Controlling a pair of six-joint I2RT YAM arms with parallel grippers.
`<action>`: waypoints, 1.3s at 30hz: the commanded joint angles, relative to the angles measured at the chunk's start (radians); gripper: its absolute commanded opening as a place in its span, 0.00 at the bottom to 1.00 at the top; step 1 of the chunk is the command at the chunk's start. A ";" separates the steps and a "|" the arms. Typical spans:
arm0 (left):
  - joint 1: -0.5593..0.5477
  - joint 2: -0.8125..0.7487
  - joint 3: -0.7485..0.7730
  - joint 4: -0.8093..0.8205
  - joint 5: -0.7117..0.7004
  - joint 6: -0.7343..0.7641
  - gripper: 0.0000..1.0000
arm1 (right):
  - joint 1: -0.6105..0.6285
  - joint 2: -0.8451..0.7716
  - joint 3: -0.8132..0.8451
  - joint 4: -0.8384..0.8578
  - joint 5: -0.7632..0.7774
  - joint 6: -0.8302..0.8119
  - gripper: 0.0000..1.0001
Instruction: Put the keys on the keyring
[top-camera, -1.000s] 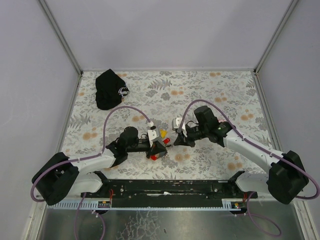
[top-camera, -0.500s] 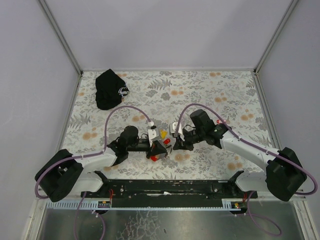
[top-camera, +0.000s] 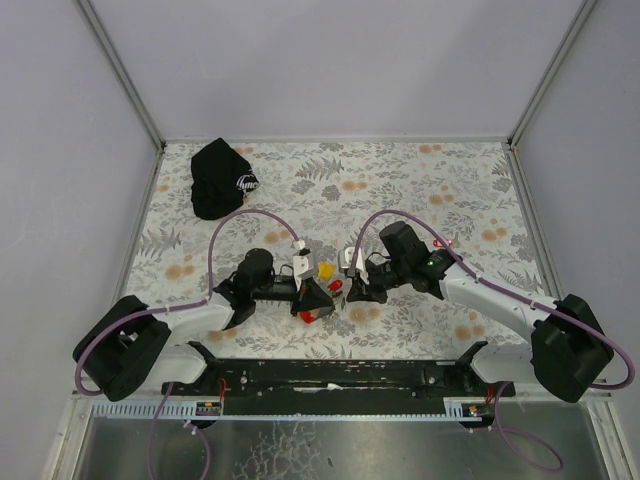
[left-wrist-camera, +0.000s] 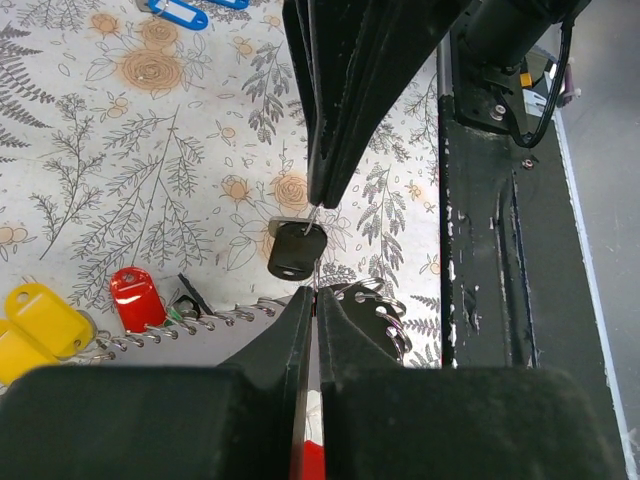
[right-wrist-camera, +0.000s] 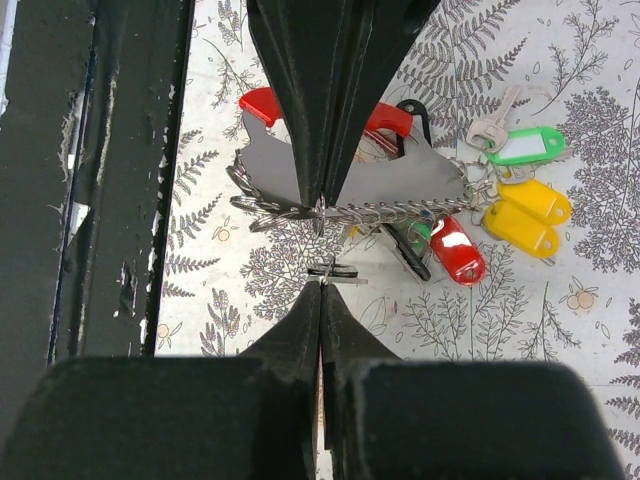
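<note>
My left gripper (left-wrist-camera: 315, 295) is shut on the keyring (right-wrist-camera: 340, 178), a grey bar with red rounded ends and a row of wire rings along its edge. Clipped to that row are keys with green (right-wrist-camera: 525, 147), yellow (right-wrist-camera: 530, 215) and red (right-wrist-camera: 455, 248) tags. My right gripper (right-wrist-camera: 322, 282) is shut on a small black-headed key (left-wrist-camera: 297, 250) and holds it tip to tip against the left gripper, right at the rings. In the top view the left gripper (top-camera: 322, 298) and right gripper (top-camera: 350, 292) meet at the table's near middle.
A black cap with a white logo (top-camera: 222, 178) lies at the far left of the flowered cloth. Blue-tagged keys (left-wrist-camera: 180, 12) lie loose on the cloth beyond the grippers. The black base rail (left-wrist-camera: 490, 250) runs along the near edge, close behind both grippers.
My right gripper has lowered slightly with the black key beside the left gripper. The left gripper has stayed in place with the keyring.
</note>
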 joint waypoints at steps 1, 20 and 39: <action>0.006 0.007 0.007 0.073 0.043 -0.008 0.00 | 0.011 -0.019 0.009 0.031 -0.038 0.003 0.00; 0.006 0.018 0.012 0.079 0.052 -0.016 0.00 | 0.029 0.017 0.028 0.027 -0.066 -0.002 0.00; 0.007 0.030 0.018 0.082 0.056 -0.021 0.00 | 0.038 0.028 0.035 0.023 -0.071 -0.004 0.00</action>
